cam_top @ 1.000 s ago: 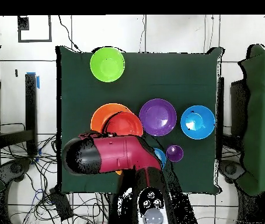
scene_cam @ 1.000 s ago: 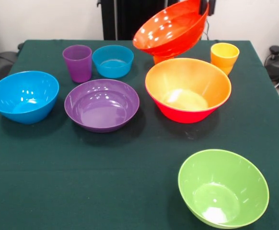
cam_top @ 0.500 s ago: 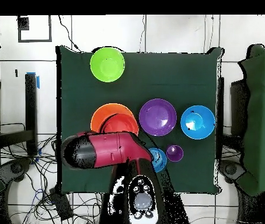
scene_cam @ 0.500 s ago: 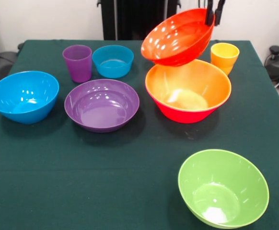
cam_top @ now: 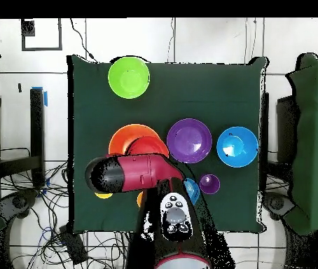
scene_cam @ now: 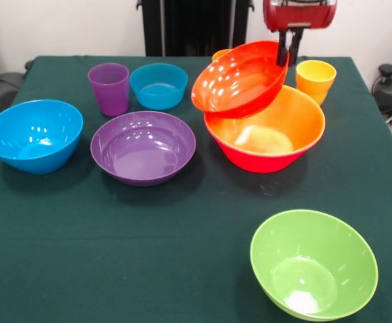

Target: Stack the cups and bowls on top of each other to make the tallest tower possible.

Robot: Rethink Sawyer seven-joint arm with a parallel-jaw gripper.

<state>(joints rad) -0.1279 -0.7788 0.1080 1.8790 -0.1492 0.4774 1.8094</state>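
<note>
One bowl, the shallow red-orange bowl (scene_cam: pixel 240 77), hangs tilted over the large orange bowl (scene_cam: pixel 267 131) near the table's (scene_cam: pixel 182 256) far right corner, its rim pinched by the gripper (scene_cam: pixel 287 52); nothing is stacked yet, every other piece standing separate.

Orange cup (scene_cam: pixel 221 53) — mostly hidden behind the red-orange bowl (scene_cam: pixel 240 79).
</note>
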